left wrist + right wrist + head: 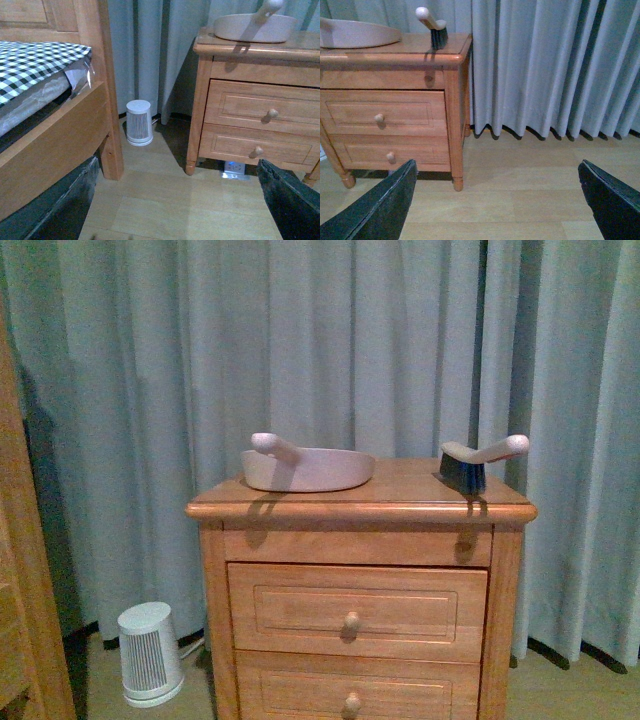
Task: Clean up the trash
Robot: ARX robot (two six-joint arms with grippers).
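Beige dustpan, brush, atop wooden nightstand, curtain behind

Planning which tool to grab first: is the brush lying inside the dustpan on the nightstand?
No, the brush stands on the nightstand well apart from the dustpan, with bare wood between them.

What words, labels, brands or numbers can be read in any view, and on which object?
None. The beige plastic dustpan, dark-bristled hand brush, wooden nightstand and white ribbed floor appliance carry no visible text.
A small white-and-blue item under the nightstand is too blurred to read.
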